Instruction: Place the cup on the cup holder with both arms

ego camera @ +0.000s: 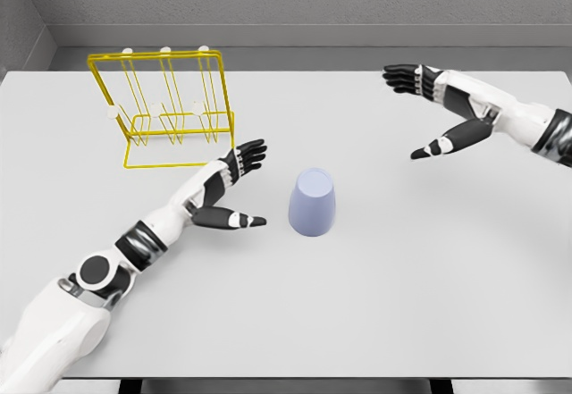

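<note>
Your task has barely begun: the cup [313,202] has not been grasped, and it is nowhere near the holder [165,108] yet. The cup, pale lavender, stands upside down near the middle of the desk [375,322], untouched by either hand.

Your left hand [234,190] lies just to the cup's left, close but apart from it, fingers spread and released, thumb pointing toward the cup, holding nothing. Your right hand [429,113] hovers well apart from the cup, toward the desk's far right edge, also spread wide and empty.

The holder, a yellow wire rack with upright pegs, stands near the far left corner, behind your left hand.

Judging from this, all is left: grasp the cup, carry it over, and seat it on a peg.
</note>
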